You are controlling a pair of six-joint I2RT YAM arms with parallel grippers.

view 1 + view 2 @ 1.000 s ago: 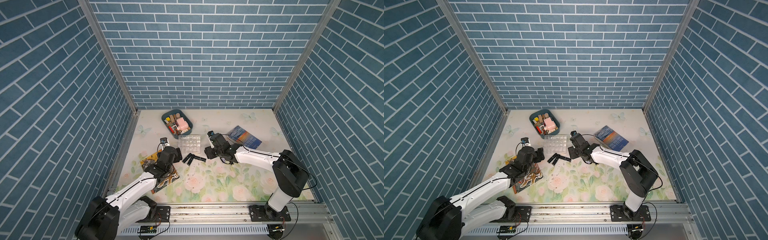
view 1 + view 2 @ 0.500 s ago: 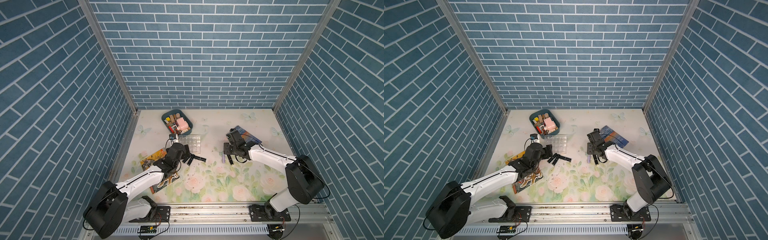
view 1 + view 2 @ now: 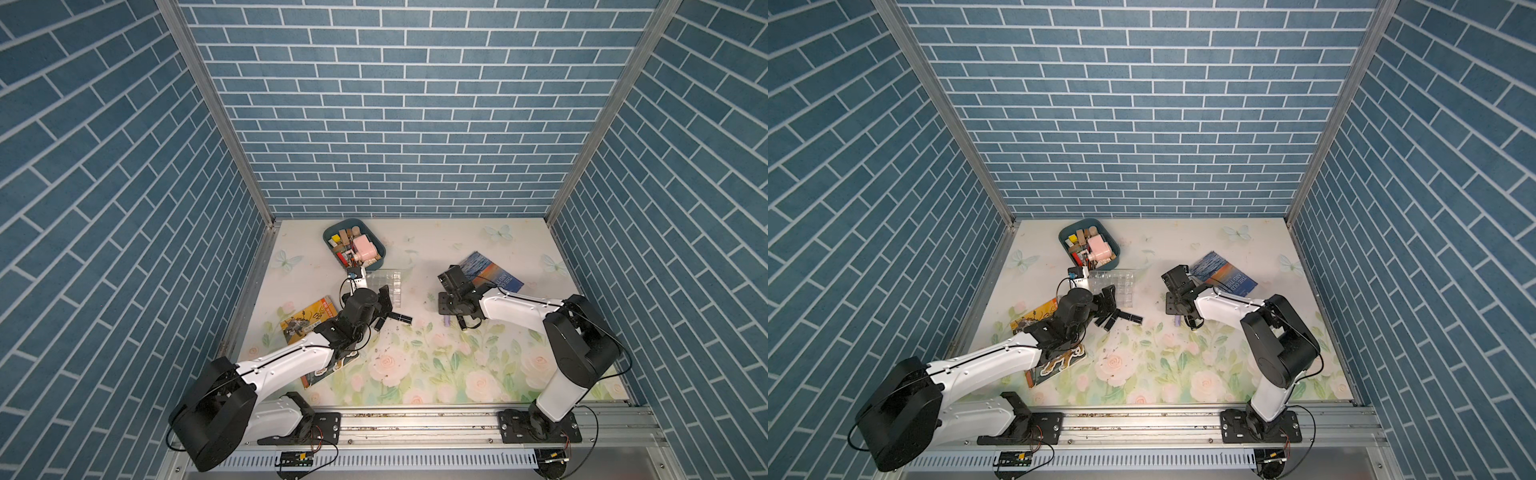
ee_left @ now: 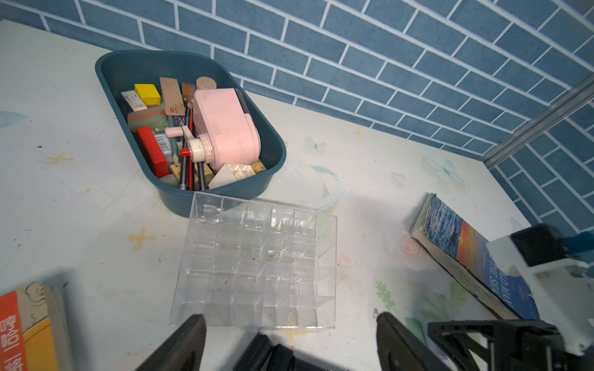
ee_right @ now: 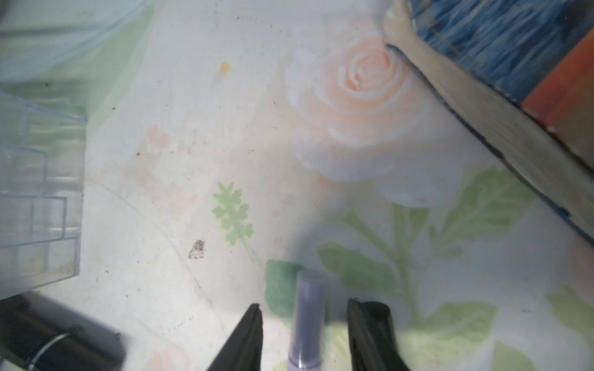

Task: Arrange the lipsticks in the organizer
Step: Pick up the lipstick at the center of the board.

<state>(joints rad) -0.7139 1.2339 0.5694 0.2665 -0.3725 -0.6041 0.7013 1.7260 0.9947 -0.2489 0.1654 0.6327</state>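
Observation:
The clear organizer (image 3: 388, 284) (image 4: 257, 257) stands on the table with its visible cells bare. Just in front of it lie black lipsticks (image 3: 401, 318) (image 3: 1131, 318) (image 4: 266, 353). My left gripper (image 3: 384, 309) (image 4: 289, 345) hangs open over them, its fingers spread wide on either side. Farther right a lavender lipstick (image 3: 447, 321) (image 5: 308, 314) lies on the mat. My right gripper (image 3: 452, 319) (image 5: 308, 334) straddles it, with a gap still showing on each side of the tube. One black lipstick (image 5: 48, 343) shows beside the organizer's corner (image 5: 32, 192).
A dark teal tray (image 3: 332, 237) (image 4: 106, 64) full of small items stands behind the organizer. A blue book (image 3: 494, 274) (image 5: 514, 48) lies just behind the right gripper. An orange book (image 3: 307, 318) lies under my left arm.
My right arm left the organizer, swung right and came down around the lavender lipstick, its jaws narrowing. My left arm reached forward to the black lipsticks by the organizer.

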